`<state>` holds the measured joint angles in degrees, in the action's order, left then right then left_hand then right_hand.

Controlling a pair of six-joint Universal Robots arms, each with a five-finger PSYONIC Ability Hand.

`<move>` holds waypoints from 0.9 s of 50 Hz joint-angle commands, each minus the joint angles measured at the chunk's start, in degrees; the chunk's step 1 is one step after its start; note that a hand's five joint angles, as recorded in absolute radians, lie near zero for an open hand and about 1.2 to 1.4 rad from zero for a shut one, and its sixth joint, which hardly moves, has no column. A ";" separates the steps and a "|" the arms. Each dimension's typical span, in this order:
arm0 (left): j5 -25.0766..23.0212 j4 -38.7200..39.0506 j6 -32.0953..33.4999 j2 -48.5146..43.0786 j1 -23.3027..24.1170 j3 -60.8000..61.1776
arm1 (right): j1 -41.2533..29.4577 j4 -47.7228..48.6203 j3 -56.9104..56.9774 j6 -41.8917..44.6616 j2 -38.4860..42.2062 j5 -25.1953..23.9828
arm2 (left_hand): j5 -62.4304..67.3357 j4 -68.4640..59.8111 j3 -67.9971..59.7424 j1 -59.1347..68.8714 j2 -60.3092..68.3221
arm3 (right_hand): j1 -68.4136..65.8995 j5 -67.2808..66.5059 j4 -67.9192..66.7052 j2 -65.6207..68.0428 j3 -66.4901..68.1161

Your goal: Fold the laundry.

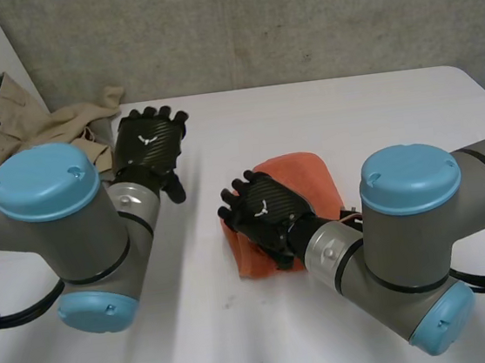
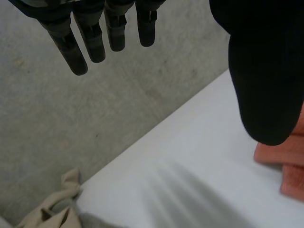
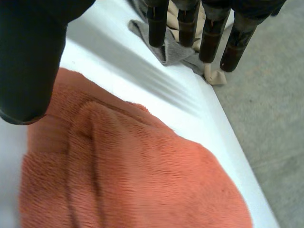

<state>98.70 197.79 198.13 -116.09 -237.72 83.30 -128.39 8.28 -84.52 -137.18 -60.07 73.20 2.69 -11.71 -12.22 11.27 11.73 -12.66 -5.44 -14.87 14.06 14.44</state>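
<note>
Head view, mid-bench (image 1: 331, 114): folded orange towel (image 1: 316, 176), right hand (image 1: 264, 212) over its near-left part, fingers (image 3: 210, 33) straight and spread, gripping nothing; possibly touching the cloth, hard to tell. Left hand (image 1: 147, 148) raised above bare white surface, fingers (image 2: 90, 40) likewise straight and loose, holding nothing. Beige trousers (image 1: 52, 126) heaped at far left corner, well apart from towel.

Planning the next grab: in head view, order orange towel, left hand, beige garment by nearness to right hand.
1. Orange towel, beneath the right hand.
2. Left hand, off to its left.
3. Beige garment, table's far left corner.
</note>
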 commanded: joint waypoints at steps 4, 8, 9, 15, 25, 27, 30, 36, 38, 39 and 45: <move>-1.14 0.23 -4.32 -3.43 7.26 -6.21 | 16.57 -2.90 1.11 -32.16 -6.29 4.49 | -1.47 0.49 1.00 -0.05 -0.51 | 2.66 5.44 4.87 -4.06 -4.44; -5.27 -0.48 -7.84 -7.56 9.46 -10.17 | 17.48 -5.28 1.98 -34.30 -4.89 4.58 | -0.29 -0.69 -0.18 1.13 0.67 | 2.66 5.44 4.87 -4.06 -4.44; -7.02 -0.74 -9.06 -9.14 10.07 -11.57 | 17.56 -5.64 2.25 -34.21 -4.28 4.67 | -0.29 -0.69 -0.18 1.13 0.67 | 2.66 5.44 4.87 -4.06 -4.44; -8.26 -3.55 -9.60 -14.25 12.01 -15.62 | 18.27 -7.40 2.52 -33.16 -2.86 6.51 | 0.05 -1.03 -0.52 1.47 1.00 | 2.66 5.44 4.87 -4.06 -4.44; -8.00 -9.44 -7.67 -13.28 12.19 -10.71 | 19.41 -7.14 -0.73 -31.67 -3.04 5.81 | 8.11 -9.09 -8.58 9.53 9.07 | 2.66 5.44 4.87 -4.06 -4.44; -8.00 -9.44 -6.88 -13.20 12.10 -10.26 | 19.32 -6.87 -1.17 -30.61 -3.04 5.81 | 9.29 -10.27 -9.76 10.71 10.25 | 2.66 5.44 4.87 -4.06 -4.44; -8.00 -9.44 -6.17 -13.46 11.92 -10.35 | 19.15 -6.78 -1.35 -29.82 -3.13 5.99 | 12.31 -13.29 -12.78 13.73 13.27 | 2.66 5.44 4.87 -4.06 -4.44; -8.26 -9.27 -6.17 -15.48 11.84 -10.96 | 18.71 -6.70 -1.26 -29.55 -3.04 6.34 | 15.18 -16.17 -15.65 16.60 16.14 | 2.66 5.44 4.87 -4.06 -4.44; -8.26 -9.09 -6.17 -16.27 11.84 -11.40 | 18.62 -6.78 -1.18 -29.55 -3.04 6.42 | 16.36 -17.34 -16.83 17.78 17.32 | 2.66 5.44 4.87 -4.06 -4.44; -8.18 -8.74 -6.26 -16.88 11.84 -11.84 | 18.62 -6.78 -1.09 -29.47 -3.13 6.43 | 17.53 -18.51 -18.00 18.95 18.49 | 2.66 5.44 4.87 -4.06 -4.44; -8.26 -6.63 -6.26 -17.59 11.84 -12.81 | 18.62 -6.78 -1.09 -29.46 -3.04 6.43 | 25.60 -26.59 -26.07 27.03 26.56 | 2.66 5.44 4.87 -4.06 -4.44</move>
<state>90.49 189.35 192.00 -132.80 -225.89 71.49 -109.77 1.53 -85.70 -166.58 -63.16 79.61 19.68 -29.69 -29.47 30.05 29.45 -11.69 -4.05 -13.60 12.70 12.47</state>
